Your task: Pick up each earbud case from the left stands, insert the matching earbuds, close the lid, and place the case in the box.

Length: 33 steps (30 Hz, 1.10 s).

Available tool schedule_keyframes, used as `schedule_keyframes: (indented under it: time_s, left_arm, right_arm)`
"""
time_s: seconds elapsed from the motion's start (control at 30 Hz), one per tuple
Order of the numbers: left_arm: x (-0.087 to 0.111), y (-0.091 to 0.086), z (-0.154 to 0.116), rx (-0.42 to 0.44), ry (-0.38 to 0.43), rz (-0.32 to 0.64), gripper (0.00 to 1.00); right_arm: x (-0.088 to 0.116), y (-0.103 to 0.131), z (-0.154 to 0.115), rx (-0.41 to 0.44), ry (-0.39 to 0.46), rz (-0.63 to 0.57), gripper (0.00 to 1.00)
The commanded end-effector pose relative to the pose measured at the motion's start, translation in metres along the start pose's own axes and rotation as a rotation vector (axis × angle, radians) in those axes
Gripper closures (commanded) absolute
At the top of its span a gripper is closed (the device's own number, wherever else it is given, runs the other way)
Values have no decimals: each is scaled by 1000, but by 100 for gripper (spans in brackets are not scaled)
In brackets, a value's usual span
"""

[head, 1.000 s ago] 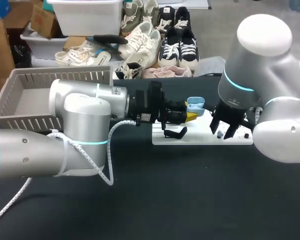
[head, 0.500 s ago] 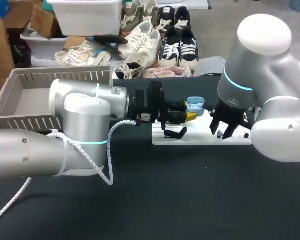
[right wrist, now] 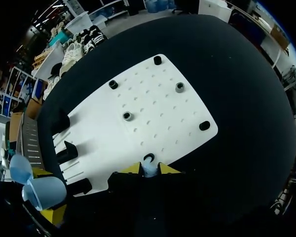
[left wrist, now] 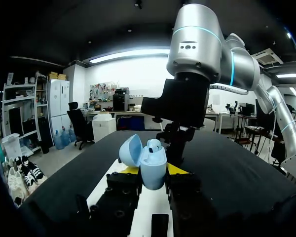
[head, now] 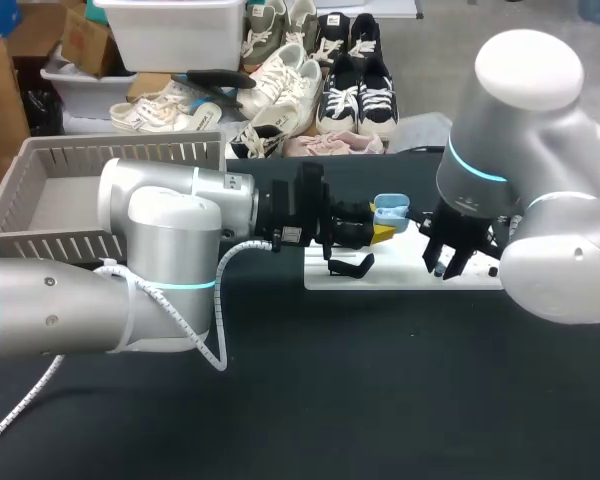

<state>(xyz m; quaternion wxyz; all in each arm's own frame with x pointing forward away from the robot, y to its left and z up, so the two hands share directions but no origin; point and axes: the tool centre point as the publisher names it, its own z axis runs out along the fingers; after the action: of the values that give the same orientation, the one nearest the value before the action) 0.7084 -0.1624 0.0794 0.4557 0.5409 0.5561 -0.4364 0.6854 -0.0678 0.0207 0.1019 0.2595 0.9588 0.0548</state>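
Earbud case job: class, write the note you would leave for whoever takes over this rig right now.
Left gripper: jaws shut on the blue earbud case, lid open, held above the white board. One earbud seems seated in it.
Right gripper: jaws shut on a loose earbud, low over the board's edge.
Box: no case visible inside.
Done: case picked up.
To do: seat the loose earbud, close the lid, box the case.

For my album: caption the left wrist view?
Left gripper holding an open light-blue earbud case, right arm just beyond.
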Motion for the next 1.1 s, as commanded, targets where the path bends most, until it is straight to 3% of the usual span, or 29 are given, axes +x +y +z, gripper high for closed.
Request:
schedule_keyframes:
  time_s: [0.03,0.1,0.63,0.93,1.1]
  left_arm:
    - [1,0,0,-1,-3,1,100]
    - [1,0,0,-1,-3,1,100]
    - [1,0,0,-1,-3,1,100]
    - [1,0,0,-1,-3,1,100]
    - [1,0,0,-1,-3,1,100]
  right_arm:
    - [0,0,1,2,1,1,94]
    - [0,0,1,2,3,1,100]
    - [8,-13,-31,-56,-21,1,100]
    - [18,-18,-61,-89,-19,-126,100]
    - [25,-18,-83,-58,-30,-220,100]
